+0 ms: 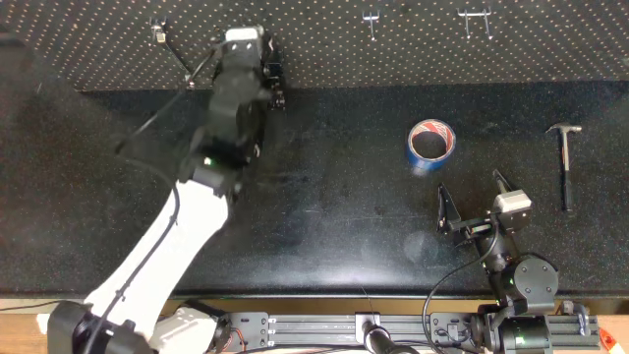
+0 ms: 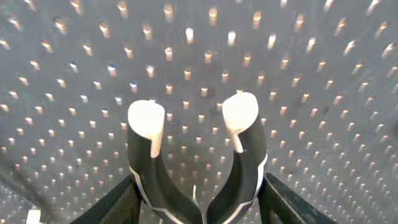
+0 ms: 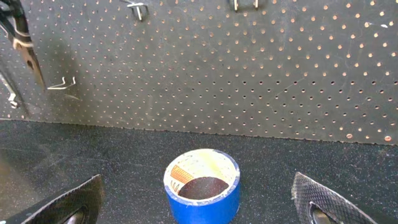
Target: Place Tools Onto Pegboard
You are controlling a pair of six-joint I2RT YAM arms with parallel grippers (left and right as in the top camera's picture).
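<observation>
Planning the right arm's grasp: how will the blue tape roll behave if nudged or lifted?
The blue tape roll lies flat, hole up, so it probably slides rather than rolls. Its thick ring looks stiff and likely light. Tipped on edge, it could roll.

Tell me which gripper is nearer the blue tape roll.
Right. The right gripper is open just short of the blue tape roll, facing it. The left gripper is far off to the side, up at the pegboard.
</observation>
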